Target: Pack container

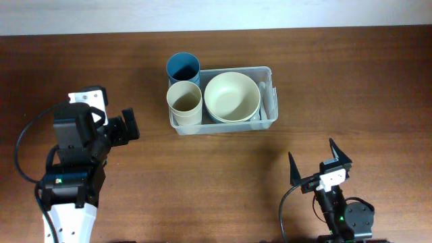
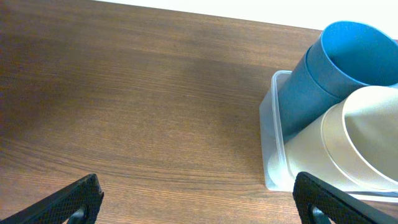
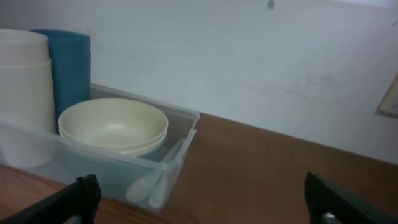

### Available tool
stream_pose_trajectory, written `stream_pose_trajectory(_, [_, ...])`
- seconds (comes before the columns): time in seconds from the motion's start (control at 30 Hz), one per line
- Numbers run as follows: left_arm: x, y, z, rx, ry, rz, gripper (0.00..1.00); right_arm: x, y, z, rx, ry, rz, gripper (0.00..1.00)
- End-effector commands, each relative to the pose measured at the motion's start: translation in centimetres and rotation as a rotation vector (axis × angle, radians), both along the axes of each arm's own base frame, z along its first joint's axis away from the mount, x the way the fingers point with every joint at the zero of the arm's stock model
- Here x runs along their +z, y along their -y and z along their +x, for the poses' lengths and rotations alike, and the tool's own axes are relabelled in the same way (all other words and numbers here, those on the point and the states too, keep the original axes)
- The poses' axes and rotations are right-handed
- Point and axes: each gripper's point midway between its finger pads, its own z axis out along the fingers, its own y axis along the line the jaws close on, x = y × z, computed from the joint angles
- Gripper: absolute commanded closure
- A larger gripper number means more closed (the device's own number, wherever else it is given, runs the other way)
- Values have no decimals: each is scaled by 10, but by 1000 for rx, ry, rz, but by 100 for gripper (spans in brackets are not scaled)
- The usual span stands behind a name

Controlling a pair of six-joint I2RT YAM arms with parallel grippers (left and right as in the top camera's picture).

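The clear plastic container point(image 1: 271, 75) stands at the table's back middle. It holds a blue cup point(image 1: 183, 67), a cream cup point(image 1: 184, 99), stacked cream bowls point(image 1: 232, 95) and white spoons point(image 1: 264, 101) along its right wall. The left wrist view shows the container's corner point(image 2: 273, 149) with the blue cup point(image 2: 323, 74) and cream cup point(image 2: 367, 137). The right wrist view shows the container point(image 3: 180, 146), bowls point(image 3: 112, 124) and spoons point(image 3: 152, 177). My left gripper point(image 1: 128, 126) is open and empty, left of the container. My right gripper point(image 1: 318, 165) is open and empty, in front of it to the right.
The brown wooden table point(image 1: 337, 81) ends at a pale wall along the back. The left arm's black and white body point(image 1: 74, 169) stands at the front left, the right arm's base point(image 1: 344, 216) at the front right.
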Motion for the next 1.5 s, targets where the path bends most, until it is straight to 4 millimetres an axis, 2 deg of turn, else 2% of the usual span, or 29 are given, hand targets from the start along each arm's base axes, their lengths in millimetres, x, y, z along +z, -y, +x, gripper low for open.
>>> stream_pose_trajectory(0.0, [0,1,0,-18,0,7,0,-18,-3,-2,18,-67,-11,1])
stream_pose_trajectory(1.1, [-1,1,0,-18,-4,7,0,-16,-4,-2,19,-59,-11,1])
stream_pose_trajectory(1.23, [-11,1,-10,-18,-57,3,0,-16,-4,-2,19,-59,-11,1])
stream_pose_trajectory(1.37, [3,4,-28,-26,15,2,0,-16,-4,-2,19,-59,-11,1])
stream_pose_trajectory(1.47, [11,6,-48,-46,132,29,0,-16,-4,-2,19,-59,-11,1])
